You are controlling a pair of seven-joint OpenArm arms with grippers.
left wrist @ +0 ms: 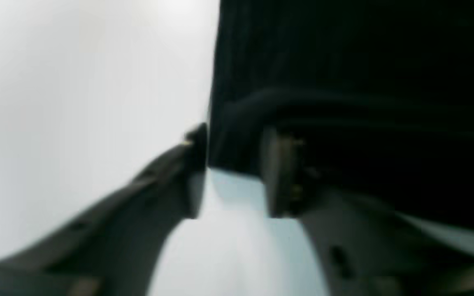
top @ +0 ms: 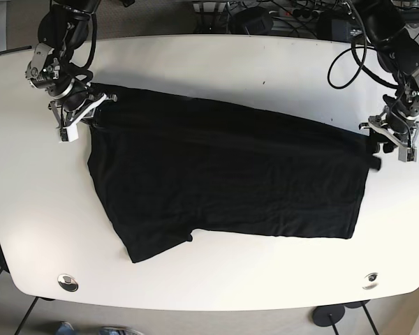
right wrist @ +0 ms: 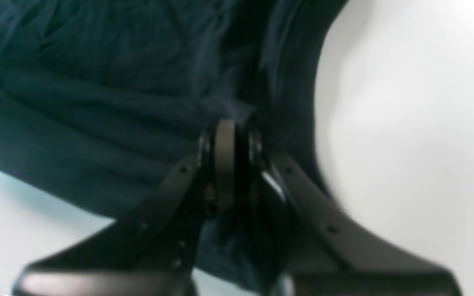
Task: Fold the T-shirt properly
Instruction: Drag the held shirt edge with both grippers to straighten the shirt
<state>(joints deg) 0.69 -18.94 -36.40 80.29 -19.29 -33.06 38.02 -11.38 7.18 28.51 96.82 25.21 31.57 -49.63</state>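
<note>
A black T-shirt (top: 223, 174) lies spread flat across the white table (top: 230, 63), one sleeve pointing toward the front left. At the shirt's far left corner my right gripper (top: 91, 106) is shut on the fabric; the right wrist view shows dark cloth (right wrist: 97, 102) pinched between the closed fingers of the gripper (right wrist: 239, 139). My left gripper (top: 375, 150) is at the shirt's right edge. In the left wrist view that gripper (left wrist: 237, 172) has its fingers apart, with the edge of the T-shirt (left wrist: 344, 61) reaching between the tips and bare table showing below it.
Cables and equipment (top: 279, 14) crowd the floor behind the table's far edge. Two round metal fittings (top: 68, 281) (top: 369, 280) sit near the front corners. Bare white tabletop surrounds the shirt.
</note>
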